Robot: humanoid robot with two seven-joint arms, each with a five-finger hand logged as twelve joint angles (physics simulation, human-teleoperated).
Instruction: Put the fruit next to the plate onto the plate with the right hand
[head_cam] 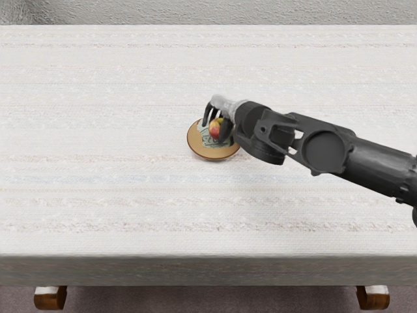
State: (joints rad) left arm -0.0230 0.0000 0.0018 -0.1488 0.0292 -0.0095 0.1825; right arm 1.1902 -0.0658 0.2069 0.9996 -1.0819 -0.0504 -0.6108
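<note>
Lower edge of frame: two wooden feet, one at the lower left (49, 297) and one at the lower right (373, 297), show beneath the front edge of the pale table (130, 202). Mid-frame: the dark right arm (339, 153) enters from the right edge and reaches to the centre. There the right hand (223, 108) is positioned over a brown-rimmed plate (194, 142), fingers curled down around a red-and-yellow fruit (215, 124). The fruit sits within the plate's outline; whether it rests on the plate or is held just above cannot be determined. Upper frame: a grey strip lies beyond the table's far edge.
</note>
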